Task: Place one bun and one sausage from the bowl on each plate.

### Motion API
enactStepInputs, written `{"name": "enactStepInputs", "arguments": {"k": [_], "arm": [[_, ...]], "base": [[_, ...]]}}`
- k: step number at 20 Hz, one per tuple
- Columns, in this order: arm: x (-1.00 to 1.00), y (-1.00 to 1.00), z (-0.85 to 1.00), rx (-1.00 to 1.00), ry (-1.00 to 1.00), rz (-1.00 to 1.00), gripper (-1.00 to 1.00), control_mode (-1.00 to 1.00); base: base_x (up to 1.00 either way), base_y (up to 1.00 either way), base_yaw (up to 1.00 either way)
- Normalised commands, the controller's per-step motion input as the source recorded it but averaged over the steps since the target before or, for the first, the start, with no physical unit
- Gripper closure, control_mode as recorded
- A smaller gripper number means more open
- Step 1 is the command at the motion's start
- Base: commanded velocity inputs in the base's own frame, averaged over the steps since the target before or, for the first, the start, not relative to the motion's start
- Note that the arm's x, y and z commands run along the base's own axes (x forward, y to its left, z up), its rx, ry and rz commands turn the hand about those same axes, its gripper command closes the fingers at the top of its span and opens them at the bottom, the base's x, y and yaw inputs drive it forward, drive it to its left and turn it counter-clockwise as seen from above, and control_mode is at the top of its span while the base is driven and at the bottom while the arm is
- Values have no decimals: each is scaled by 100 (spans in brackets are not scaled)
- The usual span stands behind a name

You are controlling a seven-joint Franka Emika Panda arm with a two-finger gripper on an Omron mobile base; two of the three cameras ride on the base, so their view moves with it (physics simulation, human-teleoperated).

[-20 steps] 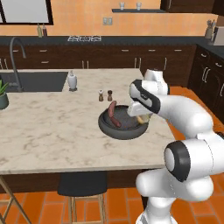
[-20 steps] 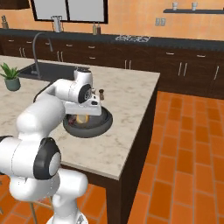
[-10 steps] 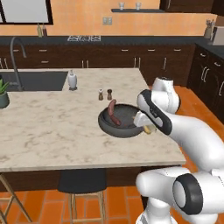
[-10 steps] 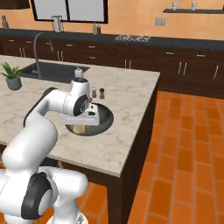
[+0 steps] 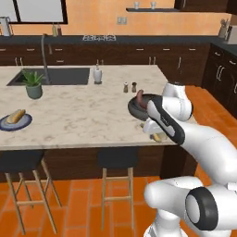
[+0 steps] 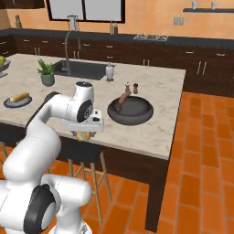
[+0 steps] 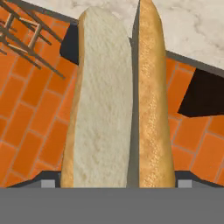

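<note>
**Second bun in transit, sausages still to come**

One blue-rimmed plate (image 5: pixel 15 121) near the far left end of the surface (image 5: pixel 78 115) already carries a bun (image 5: pixel 16 115); no sausage can be made out on it. A second plate cannot be made out in these views. The dark bowl (image 6: pixel 130 111) sits near the right end of the surface, back from its front edge, with a reddish sausage (image 6: pixel 122 99) leaning up over its rim.

The end effector (image 6: pixel 83 132) hangs past the front edge of the surface, above the floor, left of the bowl. It grips a split hot-dog bun (image 7: pixel 118 100), jaws spread wide on its sides; the hand view shows the bun running straight out between the fingers, cut face up.

By my reading, this bun still needs a plate, then both sausages remain.
</note>
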Motion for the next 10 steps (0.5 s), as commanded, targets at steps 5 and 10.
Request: {"name": "enactStepInputs", "arguments": {"k": [5, 10], "arm": [[0, 0, 0, 0, 0, 0, 100, 100], [0, 0, 0, 0, 0, 0, 100, 100]], "base": [[-44, 100, 0], [-30, 100, 0]]}}
